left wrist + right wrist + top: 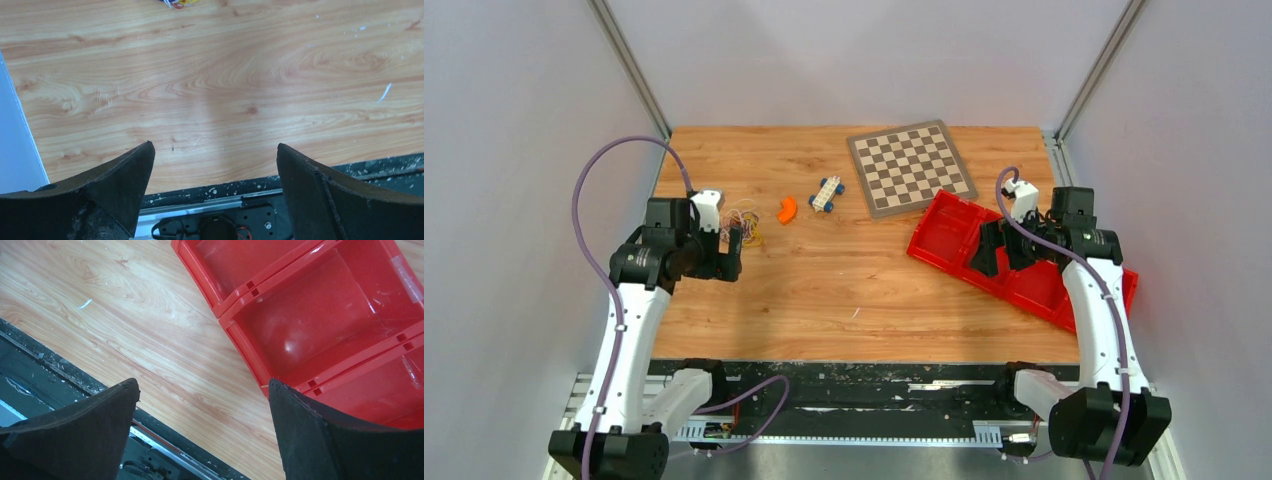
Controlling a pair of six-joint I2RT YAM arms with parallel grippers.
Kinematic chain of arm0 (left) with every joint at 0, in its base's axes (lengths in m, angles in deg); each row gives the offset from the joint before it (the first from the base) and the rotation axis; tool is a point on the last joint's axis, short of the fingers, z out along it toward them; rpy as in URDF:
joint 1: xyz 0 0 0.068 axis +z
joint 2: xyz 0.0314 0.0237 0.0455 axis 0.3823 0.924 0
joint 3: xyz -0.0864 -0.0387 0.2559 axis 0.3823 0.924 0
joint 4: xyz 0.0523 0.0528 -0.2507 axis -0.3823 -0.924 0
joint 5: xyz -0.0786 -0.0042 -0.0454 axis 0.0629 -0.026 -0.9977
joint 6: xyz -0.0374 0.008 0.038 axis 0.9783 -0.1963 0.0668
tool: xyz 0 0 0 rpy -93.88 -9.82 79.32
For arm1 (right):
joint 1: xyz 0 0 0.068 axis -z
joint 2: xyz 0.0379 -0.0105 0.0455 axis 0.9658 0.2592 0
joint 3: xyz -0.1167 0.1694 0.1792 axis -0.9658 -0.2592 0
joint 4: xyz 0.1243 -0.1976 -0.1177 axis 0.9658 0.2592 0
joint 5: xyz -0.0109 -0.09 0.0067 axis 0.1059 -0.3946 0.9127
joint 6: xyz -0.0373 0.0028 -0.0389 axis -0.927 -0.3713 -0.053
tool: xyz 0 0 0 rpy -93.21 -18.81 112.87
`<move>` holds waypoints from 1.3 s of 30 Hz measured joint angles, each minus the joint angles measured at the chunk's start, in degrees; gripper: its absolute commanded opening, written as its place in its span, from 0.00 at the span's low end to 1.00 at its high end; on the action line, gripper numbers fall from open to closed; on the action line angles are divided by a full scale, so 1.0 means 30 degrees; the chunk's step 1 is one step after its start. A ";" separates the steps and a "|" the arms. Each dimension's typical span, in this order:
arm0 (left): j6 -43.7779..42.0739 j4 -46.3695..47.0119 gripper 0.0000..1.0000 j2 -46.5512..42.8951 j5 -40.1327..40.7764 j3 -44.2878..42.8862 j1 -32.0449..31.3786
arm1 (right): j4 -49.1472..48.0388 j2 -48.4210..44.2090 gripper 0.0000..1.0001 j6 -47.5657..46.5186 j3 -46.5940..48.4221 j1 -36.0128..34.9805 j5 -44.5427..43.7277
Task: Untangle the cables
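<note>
Noting cables (746, 224) bunched far-left, no clear long axis, just beyond your left gripper (730, 252) — fingers spread, empty. Right gripper (992, 250) likewise agape, well apart over the tray (944, 215) — left arm nearer.

The cables (746, 222) lie bunched at the far left of the table (844, 290), just behind the left gripper (732, 252), which hangs over bare board. Right of the bunch sits a small curved piece (787, 208), then a toy car (827, 192) just beside it, both apart from the wires. Further right and further back lies a chessboard (910, 167), its near edge close against the far end of a compartment tray (944, 225), which runs slantwise toward the near right edge. The right gripper (999, 255) hangs over the tray's near-left rim: one finger above the table, the other above a compartment.
</note>
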 measured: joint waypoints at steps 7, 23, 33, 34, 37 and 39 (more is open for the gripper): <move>0.1668 0.1443 1.00 0.3475 0.0612 -0.1974 0.0000 | -0.0714 0.2346 1.00 -0.0066 0.1923 -0.0867 -0.0386; 0.0095 0.3461 1.00 1.7099 -0.1588 -0.7570 0.3198 | -0.2142 0.8444 1.00 -0.0138 0.5850 -0.3206 -0.0758; 0.0583 0.5785 0.33 2.1085 -0.4583 -0.8480 0.3140 | -0.2375 1.0265 1.00 0.0146 0.6747 -0.3832 0.0699; 0.0561 0.5982 0.12 2.1172 -0.4925 -0.8196 0.3133 | -0.2463 1.0397 1.00 0.0306 0.6849 -0.4022 0.0903; 0.0153 0.6360 0.00 2.0582 -0.6586 -0.6951 0.3133 | -0.3096 1.0724 1.00 0.1282 0.7096 -0.5027 0.1566; -0.0066 0.6783 0.00 1.9103 -0.7898 -0.5391 0.2994 | -0.3665 1.0826 1.00 0.2113 0.7176 -0.5850 0.1974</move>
